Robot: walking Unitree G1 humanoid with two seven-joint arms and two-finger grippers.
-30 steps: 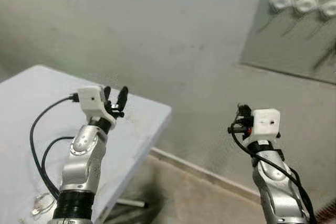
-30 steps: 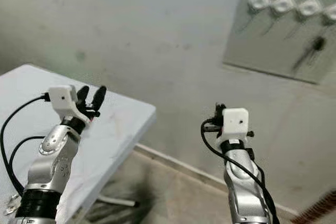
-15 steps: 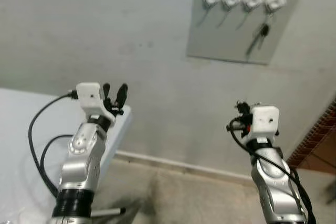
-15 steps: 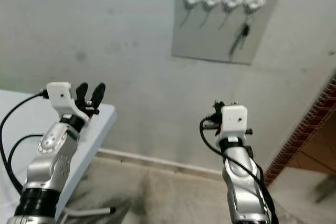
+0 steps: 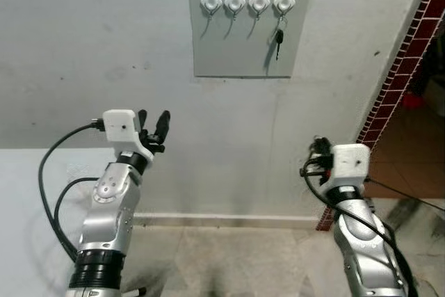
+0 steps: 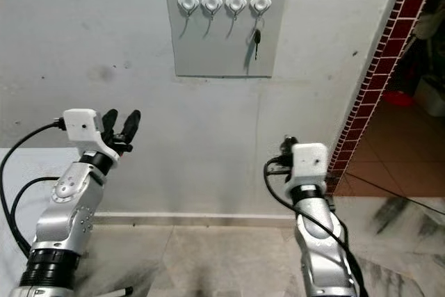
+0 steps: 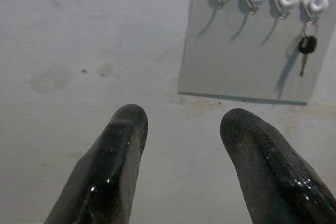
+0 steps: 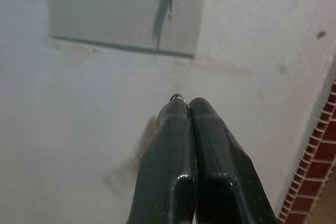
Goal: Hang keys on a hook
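Right gripper (image 8: 188, 109) pinched on a thin key ring (image 8: 178, 97) — well short of the wall | left gripper (image 7: 181, 129) spread wide, empty | hook board (image 5: 240, 53): one key (image 5: 278, 41) already hung — carried ring not yet hung.

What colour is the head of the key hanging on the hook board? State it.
Black, above a silvery blade; the key shows best in the left wrist view.

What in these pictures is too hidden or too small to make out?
- Right gripper, right wrist view: its shut fingers hide all but a thin metal loop; keys unconfirmed.
- Hanging key, left eye view: too small to count.
- Right gripper, eye views: its wrist camera hides the fingers.
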